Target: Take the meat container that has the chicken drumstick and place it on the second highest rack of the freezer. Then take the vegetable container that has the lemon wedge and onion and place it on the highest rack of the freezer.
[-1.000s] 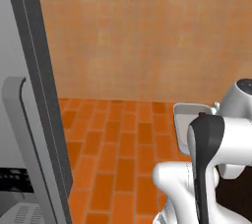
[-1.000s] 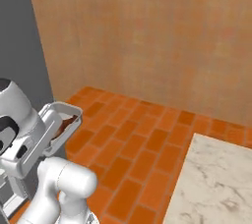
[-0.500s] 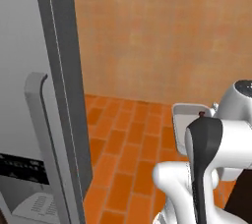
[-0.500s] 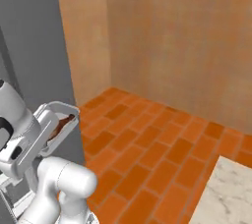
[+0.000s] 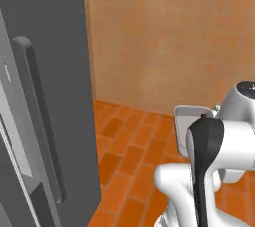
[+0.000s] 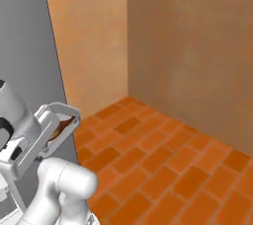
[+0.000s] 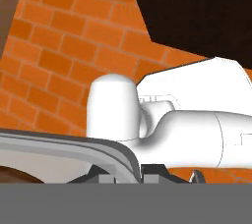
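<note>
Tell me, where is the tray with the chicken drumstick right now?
The meat container is held up at the arm's end, above the brick floor; in the right base view it sits lower left, just beside the grey freezer.

Tall grey freezer [image 5: 55,71] with its long vertical bar handle [image 5: 42,121] is standing close on the left, its flat grey side wall [image 6: 29,61] rising just beside the grey-rimmed meat container [image 6: 58,129] and blocking passage that way. Orange brick floor [image 6: 163,165] is lying open ahead and to the right, running to the tan corner walls [image 6: 197,46], which are closing off the far side.
</note>
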